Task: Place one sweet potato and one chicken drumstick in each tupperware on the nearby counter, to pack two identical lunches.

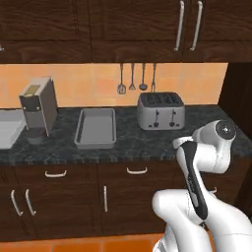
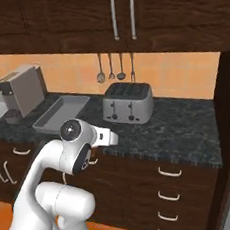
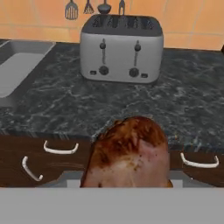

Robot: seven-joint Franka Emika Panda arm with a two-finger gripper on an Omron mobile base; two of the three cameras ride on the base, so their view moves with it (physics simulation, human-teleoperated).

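The tool grips the chicken drumstick [image 3: 129, 153] low before the tabletop [image 3: 131, 105]; the tupperware [image 1: 95, 128] sits well left. Swinging across, the glossy piece might slip free.

1. Dark brown wooden upper cabinets [image 1: 98, 29] with long vertical silver handles [image 1: 180, 25].
2. Orange tiled backsplash wall [image 1: 88, 83]; metal utensils hanging on it [image 1: 137, 78].
3. Silver four-slot toaster [image 1: 160, 110]; grey boxy coffee machine [image 1: 38, 107] at left.
4. Dark wood lower drawers [image 2: 164, 182], curved silver handles.
5. Orange tile floor [image 1: 98, 244].
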